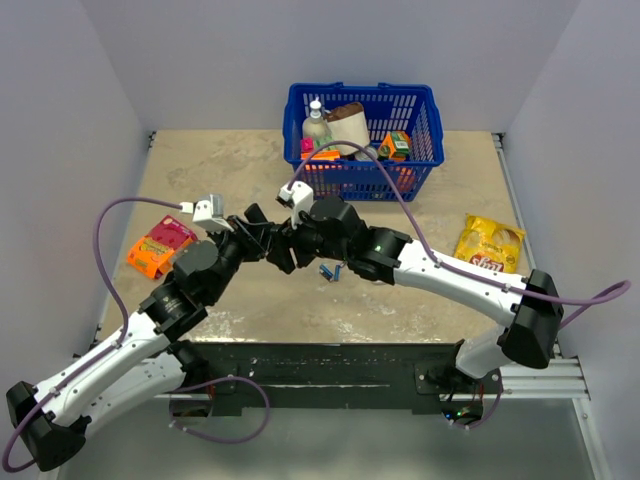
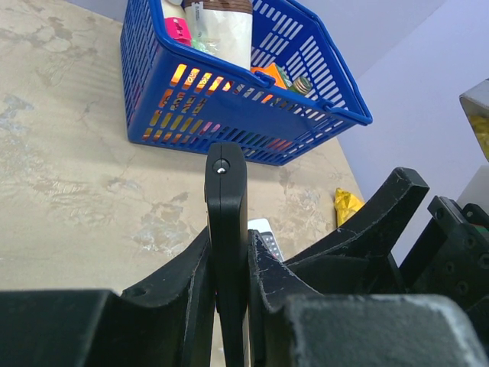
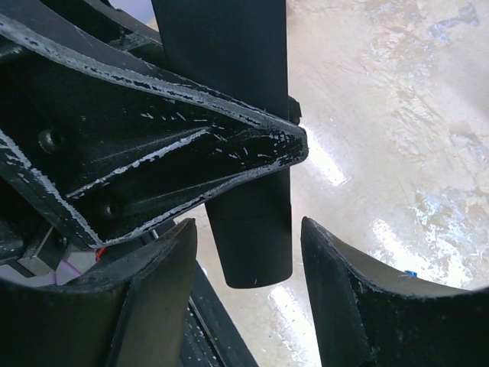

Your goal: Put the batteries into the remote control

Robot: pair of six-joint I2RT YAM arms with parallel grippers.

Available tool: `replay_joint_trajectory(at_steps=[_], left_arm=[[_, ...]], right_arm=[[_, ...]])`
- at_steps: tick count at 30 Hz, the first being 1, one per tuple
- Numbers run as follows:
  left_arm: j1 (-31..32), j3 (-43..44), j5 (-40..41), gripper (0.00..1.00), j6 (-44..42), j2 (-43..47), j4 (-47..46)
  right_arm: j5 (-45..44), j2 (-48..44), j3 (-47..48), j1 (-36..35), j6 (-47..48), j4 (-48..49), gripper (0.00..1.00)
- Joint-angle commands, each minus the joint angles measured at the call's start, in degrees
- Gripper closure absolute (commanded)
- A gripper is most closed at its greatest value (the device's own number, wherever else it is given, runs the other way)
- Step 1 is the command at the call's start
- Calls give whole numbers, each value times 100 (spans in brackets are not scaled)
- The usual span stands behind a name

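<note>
Grey walls box in a beige, mottled table [image 1: 230,170]. A blue slotted basket [image 1: 360,182] of groceries stands at the far edge, an orange packet [image 1: 158,246] lies to the left and a yellow packet [image 1: 489,243] to the right. Both arms meet over the middle of the table.

The left gripper [image 2: 229,256] is clamped tight on the remote control [image 2: 227,195], which is lifted off the surface, probably so the other arm can work on it from a free side. In the left wrist view the black bar is gripped edge-on by its broad faces. Its long axis runs across the fingers, and the free end with its small round hole points far, toward the basket.

The right gripper [image 3: 248,229] comes in from the right. Its jaws are partly open and straddle one blunt end of the remote, with a gap showing on each side, so it holds nothing. A left finger [image 3: 191,168] crosses in front of it. This looks like a bracing or cover-handling grip being set up, though I cannot tell which face has the battery bay.

The batteries [image 1: 329,270] lie loose on the table just near of the two grippers, apart from the remote and not yet loaded. A sliver of a pale remote [image 2: 261,228] shows on the table beyond the left fingers.
</note>
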State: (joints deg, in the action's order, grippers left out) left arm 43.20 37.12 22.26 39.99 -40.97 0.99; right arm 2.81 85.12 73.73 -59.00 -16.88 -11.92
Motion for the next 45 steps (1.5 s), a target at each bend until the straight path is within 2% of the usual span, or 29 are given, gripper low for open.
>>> replay_joint_trajectory(at_steps=[1, 7, 13, 15, 24, 26, 32, 39, 45], left_arm=[[-5, 269, -73, 100, 123, 89, -293], [-5, 313, -82, 100, 176, 116, -293], [-5, 322, -38, 100, 176, 116, -266], [-5, 357, 15, 100, 159, 98, -249], [-101, 989, 981, 100, -298, -359, 173], [-372, 1034, 1017, 100, -342, -473, 86], [-1497, 1033, 367, 100, -360, -763, -521], [-1833, 1016, 305, 100, -799, -1071, -1083], [-2096, 630, 358, 100, -738, -992, -1409]], right_arm=[[167, -4, 150, 47, 54, 226, 40], [202, 4, 115, 73, 71, 217, 41], [325, -13, 97, 82, 115, 217, 48], [395, -13, 88, 82, 176, 199, 54], [563, -13, -87, 82, 484, 85, 62], [598, -13, -218, 82, 546, 129, 62], [677, 4, -597, 82, 651, 217, 64], [721, 127, -904, 82, 687, 260, 63], [704, 127, -1001, 73, 616, 322, 63]])
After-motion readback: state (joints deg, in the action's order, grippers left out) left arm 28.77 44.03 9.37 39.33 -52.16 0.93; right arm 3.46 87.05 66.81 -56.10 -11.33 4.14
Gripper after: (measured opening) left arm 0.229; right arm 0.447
